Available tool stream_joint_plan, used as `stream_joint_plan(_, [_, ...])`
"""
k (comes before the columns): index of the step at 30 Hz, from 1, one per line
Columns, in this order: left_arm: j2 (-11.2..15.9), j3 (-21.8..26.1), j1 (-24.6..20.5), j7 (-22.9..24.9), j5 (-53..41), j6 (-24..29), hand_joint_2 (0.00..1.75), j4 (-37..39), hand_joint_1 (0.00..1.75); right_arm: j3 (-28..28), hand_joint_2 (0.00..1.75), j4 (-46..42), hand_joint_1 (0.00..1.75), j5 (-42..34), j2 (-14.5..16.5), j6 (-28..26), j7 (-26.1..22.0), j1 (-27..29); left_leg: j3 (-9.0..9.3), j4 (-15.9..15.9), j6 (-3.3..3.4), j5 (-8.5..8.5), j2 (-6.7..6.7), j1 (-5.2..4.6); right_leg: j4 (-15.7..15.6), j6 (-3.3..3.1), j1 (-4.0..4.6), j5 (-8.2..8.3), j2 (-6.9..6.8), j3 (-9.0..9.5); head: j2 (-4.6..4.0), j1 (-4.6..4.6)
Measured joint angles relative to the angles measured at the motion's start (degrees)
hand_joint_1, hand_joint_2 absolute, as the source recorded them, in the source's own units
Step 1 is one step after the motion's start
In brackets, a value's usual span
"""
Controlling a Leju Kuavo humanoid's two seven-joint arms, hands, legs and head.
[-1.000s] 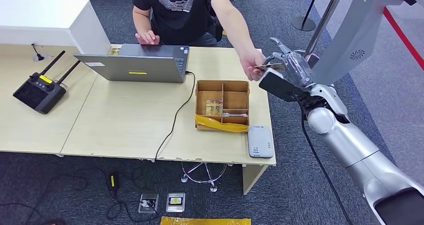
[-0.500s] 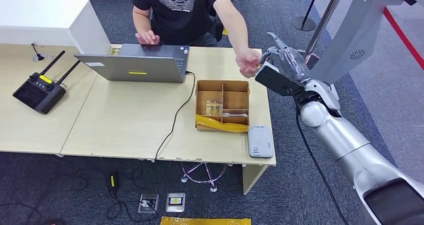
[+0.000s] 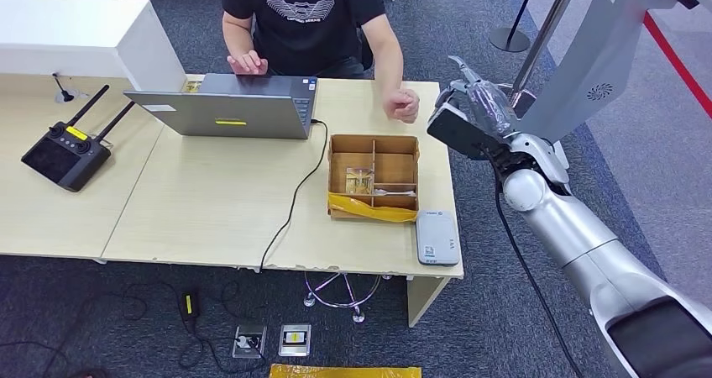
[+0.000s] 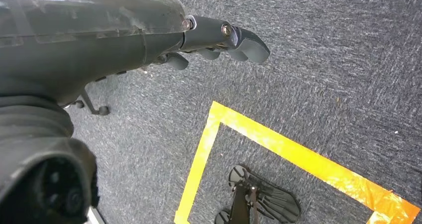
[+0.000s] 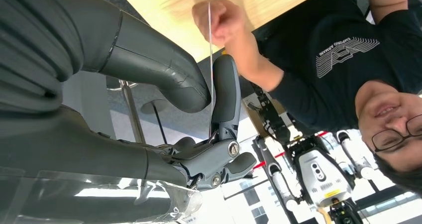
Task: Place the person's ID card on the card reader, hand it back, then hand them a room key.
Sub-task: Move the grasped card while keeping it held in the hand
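My right hand (image 3: 467, 109) is raised just past the desk's far right corner. In the right wrist view the ID card (image 5: 210, 69) shows edge-on as a thin pale line, pinched between my thumb (image 5: 164, 74) and a finger (image 5: 225, 92). The person's fist (image 3: 403, 105) rests on the desk, apart from my hand. The grey card reader (image 3: 437, 237) lies flat at the desk's near right corner. A small card-like item (image 3: 359, 179) lies in a compartment of the cardboard box (image 3: 374, 146). My left hand (image 4: 219, 40) hangs over the carpet holding nothing, fingers loosely extended.
A grey laptop (image 3: 228, 106) stands before the person, its black cable (image 3: 294, 202) running off the desk's front edge. A black remote controller (image 3: 65, 153) lies at the left. A stanchion pole (image 3: 537, 38) and a grey machine panel (image 3: 600, 50) stand beside my right arm.
The person has let go of the card and drawn their hand back over the desk. My right hand keeps the card and has shifted slightly away from me.
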Motion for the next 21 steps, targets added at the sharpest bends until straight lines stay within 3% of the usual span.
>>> stream_joint_plan(13, [-0.03, 0.0, 0.05, 0.53, 1.24, 0.81, 0.0, 0.0, 0.0, 0.19, 1.75, 2.78, 1.75, -1.91, 0.11, -1.64, -0.82, 0.6, 0.07, 0.01, 0.0, 0.0, 0.04, 0.0, -0.01, 0.0, 0.0, 0.0, 0.03, -0.06, 0.0, -0.01])
stream_joint_plan(21, [-0.91, 0.0, 0.44, 2.97, 2.61, 3.79, 0.0, 0.0, 0.0, 0.14, 1.75, 5.14, 1.75, -4.72, -2.62, -3.64, -2.29, 6.78, 0.08, 0.05, -0.01, -0.03, 0.11, 0.0, -0.03, 0.0, -0.01, 0.0, 0.07, -0.13, 0.0, 0.0])
